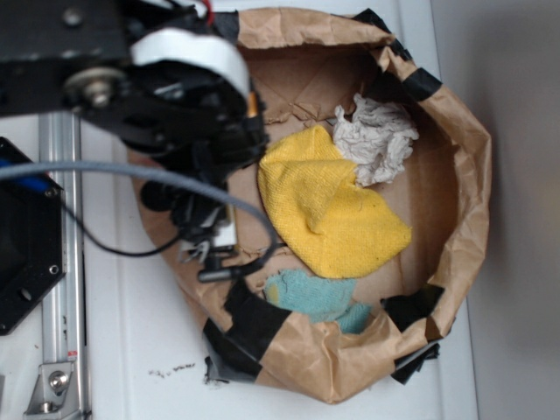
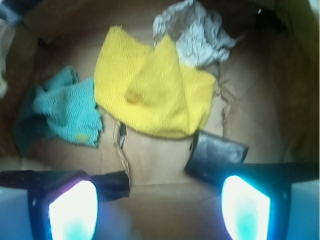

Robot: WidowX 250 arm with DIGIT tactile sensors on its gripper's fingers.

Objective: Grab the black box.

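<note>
The black box is a small glossy dark block lying on the brown paper floor, just below the yellow cloth's near edge. In the wrist view my gripper is open, with only bare paper between its glowing pads. The box lies just ahead of the right finger, partly overlapped by it and outside the gap. In the exterior view my gripper hangs over the left side of the paper bowl, and the arm hides the box.
The yellow cloth fills the bowl's middle. A teal cloth lies near the front, a crumpled white cloth at the back. Black tape strips patch the raised rim. A black hexagonal plate and a metal rail stand at left.
</note>
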